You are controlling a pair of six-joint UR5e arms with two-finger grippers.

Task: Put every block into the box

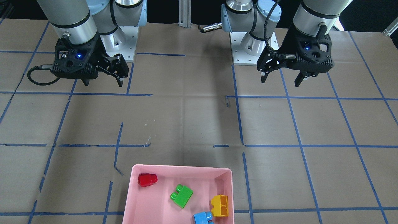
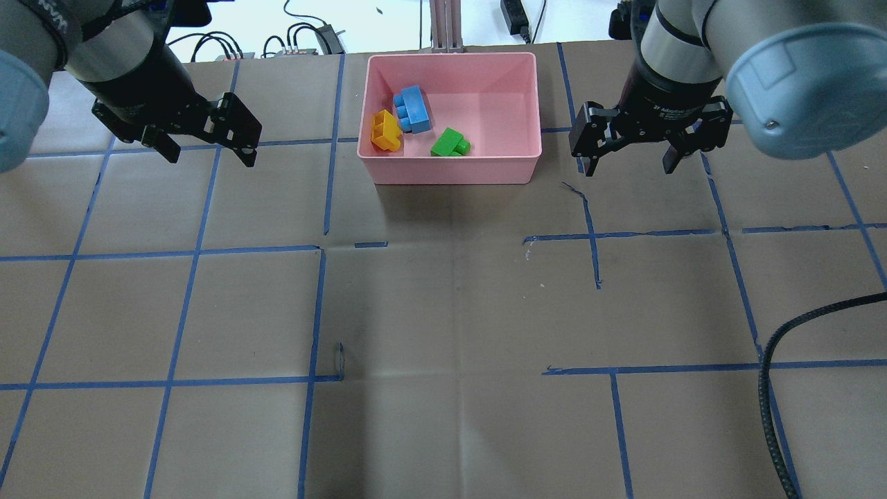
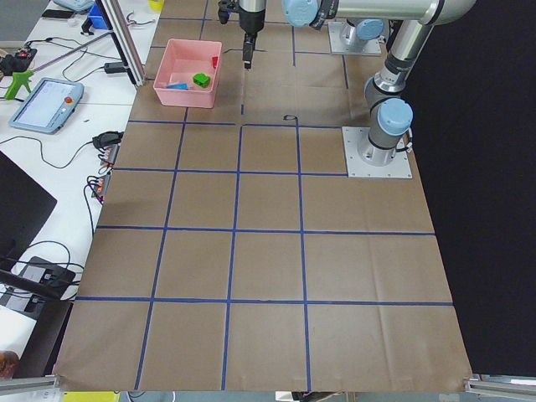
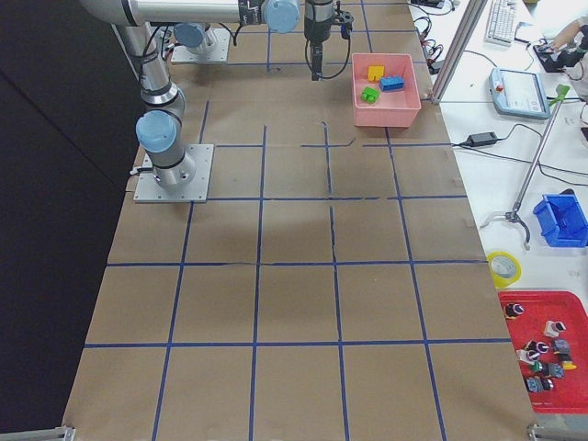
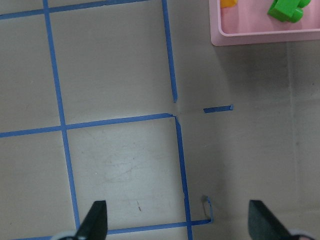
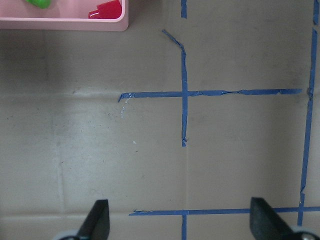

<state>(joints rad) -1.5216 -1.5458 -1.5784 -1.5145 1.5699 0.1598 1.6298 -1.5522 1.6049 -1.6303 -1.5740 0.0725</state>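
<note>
The pink box stands at the table's far edge from the robot and holds all the blocks: red, green, yellow and light blue. In the overhead view the box shows yellow, blue and green; its near wall hides the red one. My left gripper hovers open and empty left of the box. My right gripper hovers open and empty right of it. The right wrist view shows the red block in a box corner.
The table is covered in brown paper with a blue tape grid. The arm bases stand at the robot's side. A black cable hangs at the overhead view's lower right. An aluminium post rises just behind the box.
</note>
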